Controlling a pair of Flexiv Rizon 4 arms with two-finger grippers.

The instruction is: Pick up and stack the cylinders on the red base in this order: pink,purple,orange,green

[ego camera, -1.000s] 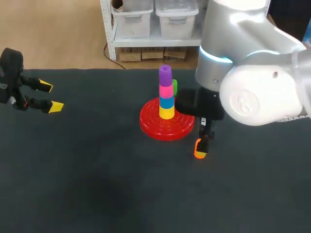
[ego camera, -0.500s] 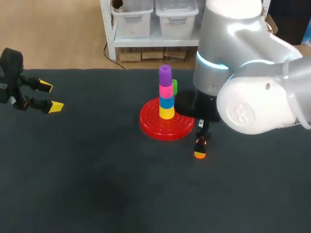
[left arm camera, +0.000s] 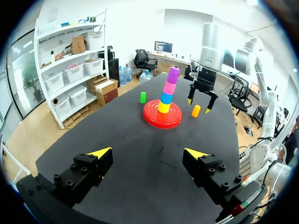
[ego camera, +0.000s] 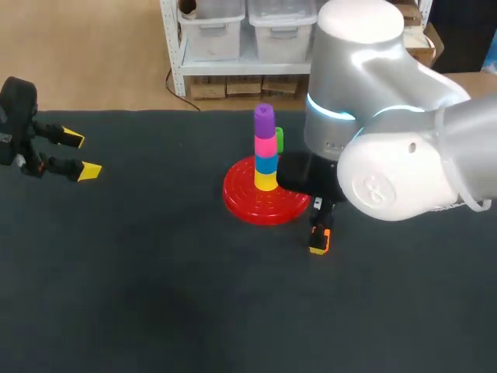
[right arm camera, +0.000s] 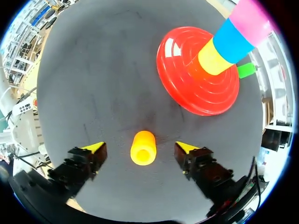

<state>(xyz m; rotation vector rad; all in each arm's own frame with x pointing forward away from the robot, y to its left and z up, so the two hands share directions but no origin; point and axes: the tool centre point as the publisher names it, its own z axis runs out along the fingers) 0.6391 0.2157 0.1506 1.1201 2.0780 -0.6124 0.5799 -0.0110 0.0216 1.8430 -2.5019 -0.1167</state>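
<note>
A: Since pink and purple already sit on the stack, how much of the job is left?

B: Half, I judge; on the red base (ego camera: 266, 203) a yellow cylinder (ego camera: 266, 180) and a blue cylinder (ego camera: 266, 164) lie lowest, then the pink cylinder (ego camera: 265, 146), with the purple cylinder (ego camera: 264, 120) on top; orange and green are not yet on.

A: Where are those two?

B: The orange cylinder (right arm camera: 143, 147) stands on the table (ego camera: 155, 295) just beside the base, between the fingers of the right gripper (right arm camera: 140, 148); those fingers are spread, one on each side, neither touching it, so nothing is grasped; the green cylinder (ego camera: 279, 139) stands on the far side of the base, near it.

A: And the left gripper (ego camera: 81, 154)?

B: Spread wide and empty; it hangs near the table's left edge, well apart from the base and every cylinder.

A: The surface?

B: A dark, matte black top; the bright pieces stand out sharply against it; the room beyond its edges has no bearing on the stacking.
</note>
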